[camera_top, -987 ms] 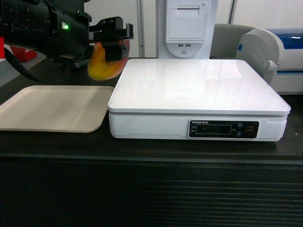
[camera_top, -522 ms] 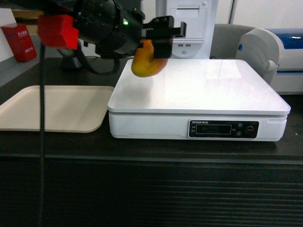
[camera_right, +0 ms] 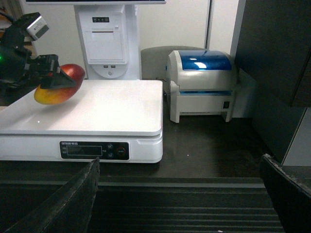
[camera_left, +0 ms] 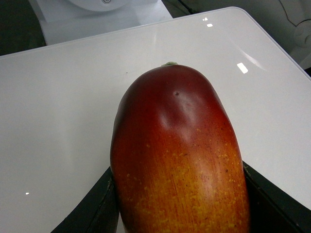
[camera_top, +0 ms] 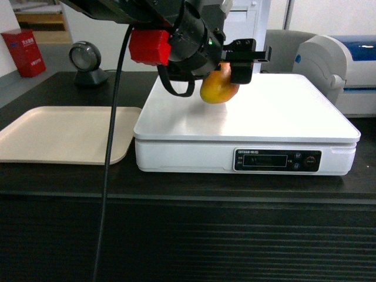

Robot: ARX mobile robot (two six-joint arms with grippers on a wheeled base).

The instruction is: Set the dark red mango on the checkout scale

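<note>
While the left gripper [camera_top: 238, 63] clamps the dark red mango [camera_top: 218, 85] above the scale [camera_top: 247, 120] on the checkout [camera_top: 188, 235], carrying looks nearly done. Its wrist view shows white platform beneath; the right gripper [camera_right: 180, 194], apart, idles. Next: lower, then release.

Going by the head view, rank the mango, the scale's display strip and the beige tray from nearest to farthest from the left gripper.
1. The mango, held in the left gripper above the scale's platform.
2. The display strip, below on the scale's front.
3. The beige tray, far off to the left on the counter.
</note>
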